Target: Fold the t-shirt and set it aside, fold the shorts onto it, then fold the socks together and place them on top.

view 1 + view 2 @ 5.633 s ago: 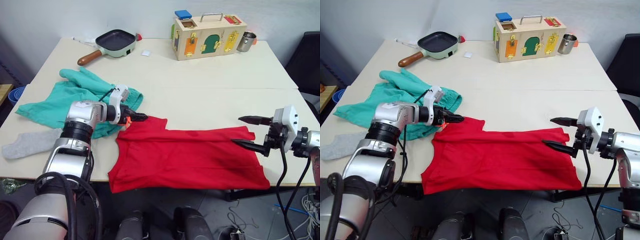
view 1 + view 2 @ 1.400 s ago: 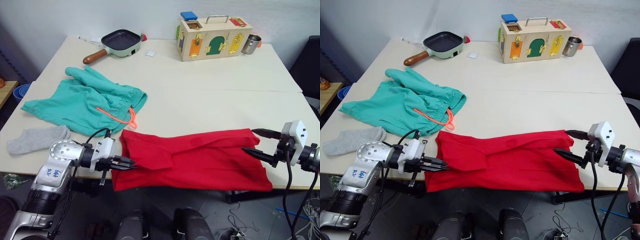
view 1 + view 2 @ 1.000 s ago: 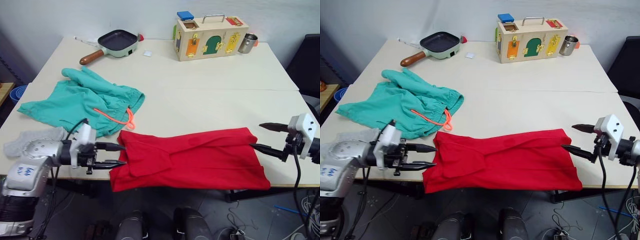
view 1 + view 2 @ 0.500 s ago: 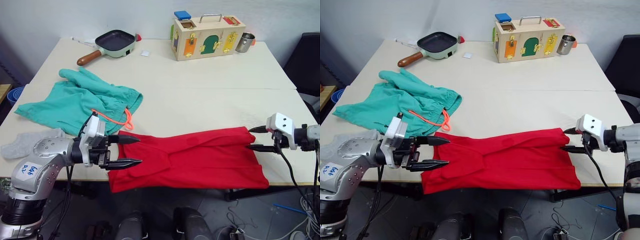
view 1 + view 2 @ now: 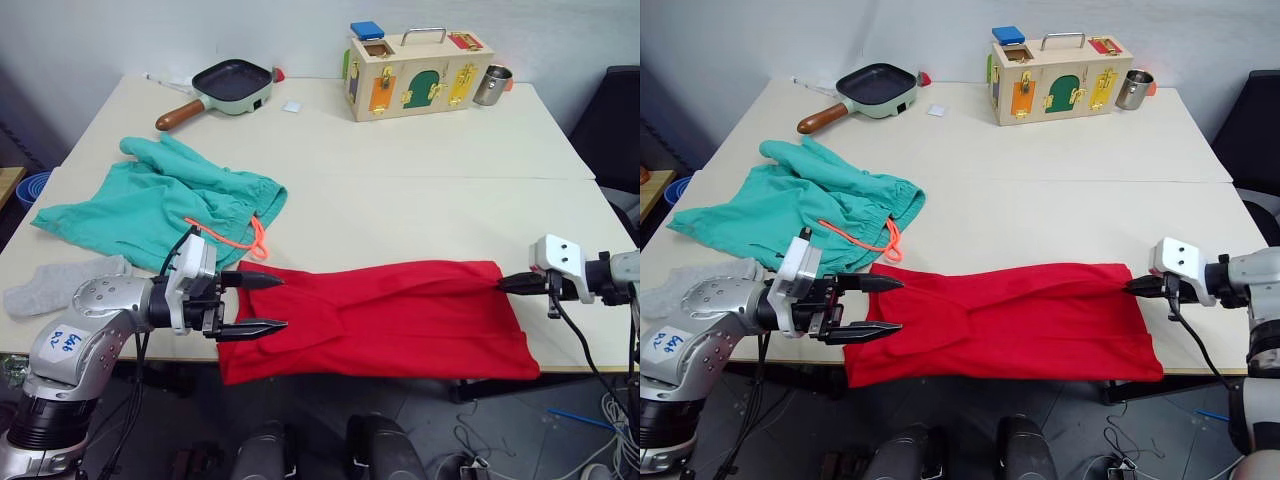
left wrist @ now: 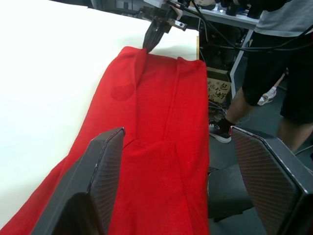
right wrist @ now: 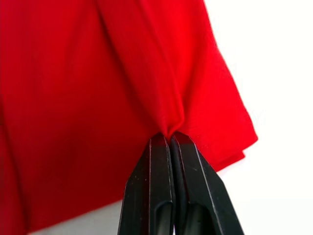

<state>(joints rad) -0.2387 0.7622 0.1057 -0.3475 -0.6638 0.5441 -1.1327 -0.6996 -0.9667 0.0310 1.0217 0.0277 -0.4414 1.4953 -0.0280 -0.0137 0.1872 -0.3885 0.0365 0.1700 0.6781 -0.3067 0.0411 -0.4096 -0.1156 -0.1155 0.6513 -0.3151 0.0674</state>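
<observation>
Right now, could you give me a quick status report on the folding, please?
Right pincer shut on the t-shirt edge. Left pincer open at its other end. Shirt partly folded near the table front edge. Shorts untouched; nothing in the way.

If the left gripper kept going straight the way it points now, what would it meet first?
Most likely the red t-shirt: the open left gripper points along the table at its near end, fingers already over the cloth, though their height above it is unclear.

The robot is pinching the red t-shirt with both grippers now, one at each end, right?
Not quite. Just the right gripper is pinching the red t-shirt; the right wrist view shows it shut on a fold of cloth. The left gripper is open over the other end, as the left eye view shows.
</observation>
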